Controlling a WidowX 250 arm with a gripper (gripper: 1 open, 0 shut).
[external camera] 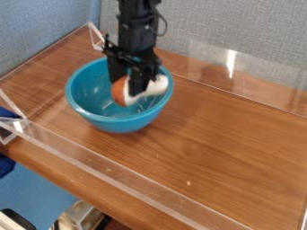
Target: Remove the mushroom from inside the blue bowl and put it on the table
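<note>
The blue bowl (96, 103) sits on the table (216, 144) at the back left. My black gripper (135, 86) reaches down from above into the bowl's right half. It is shut on the mushroom (124, 89), whose orange-brown cap shows on the left between the fingers and whose white stem sticks out to the right. The mushroom hangs just above the bowl's inner floor, below the rim.
Low clear acrylic walls (144, 189) run along the table's front, left and back edges. The wood surface to the right of the bowl stretches to the right edge of view. A grey-blue wall stands behind.
</note>
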